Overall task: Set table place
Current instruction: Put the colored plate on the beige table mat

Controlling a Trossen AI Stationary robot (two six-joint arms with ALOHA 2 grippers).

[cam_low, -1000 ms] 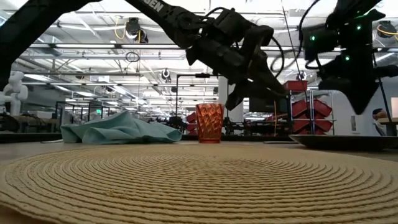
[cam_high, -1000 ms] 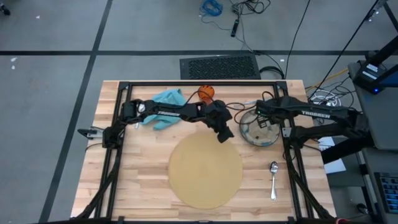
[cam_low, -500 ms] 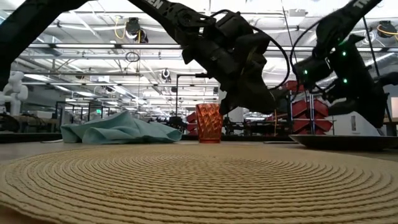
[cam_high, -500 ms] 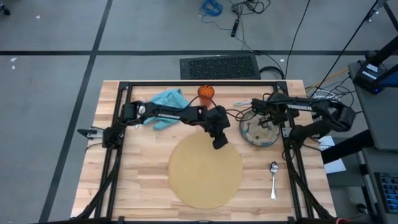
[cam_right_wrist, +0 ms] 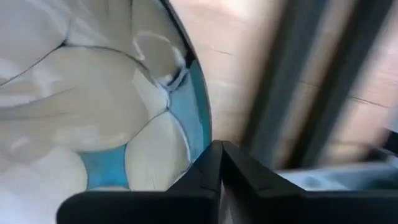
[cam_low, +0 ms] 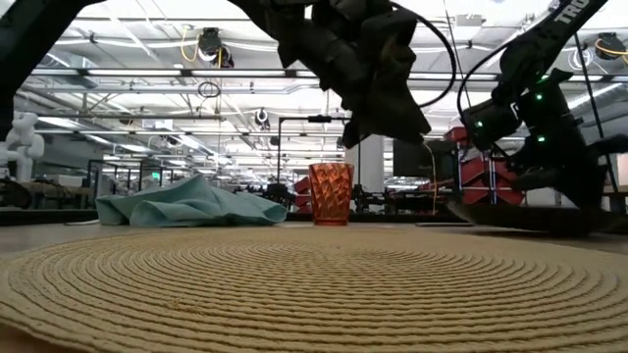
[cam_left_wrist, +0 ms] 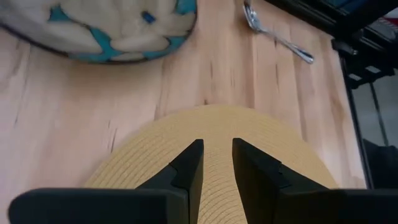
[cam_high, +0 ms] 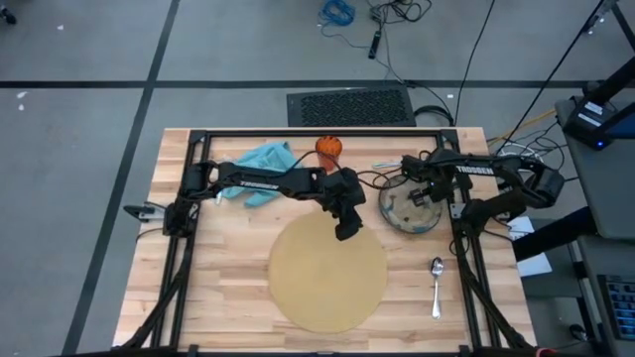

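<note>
The right gripper (cam_high: 425, 195) is pinched down on the rim of the blue-green patterned dish (cam_high: 411, 208), its fingers nearly together with the edge of the dish between them. In the low view that dish (cam_low: 530, 214) sits tilted, one side raised off the table (cam_high: 228, 268), which suggests the grip at the rim is there to lift or drag it rather than steady it. The dish lies just beside the large round tan mat (cam_high: 328, 273), on the right arm's side, so my guess is it is meant to end up on the mat's middle.

The left gripper (cam_high: 344, 228) hangs over the mat's far edge, nearest the dish. Its fingers stand a narrow gap apart and hold nothing; it seems to be waiting close by.

Further out, a spoon (cam_high: 436, 285) lies on bare wood near the table's front right, well apart from the mat. A small orange cup (cam_high: 328, 148) stands upright at the back edge, with a crumpled teal cloth napkin (cam_high: 263, 168) just beside it. Something metal and thin lies near the dish at the back; I cannot tell whether it is the fork or knife.
</note>
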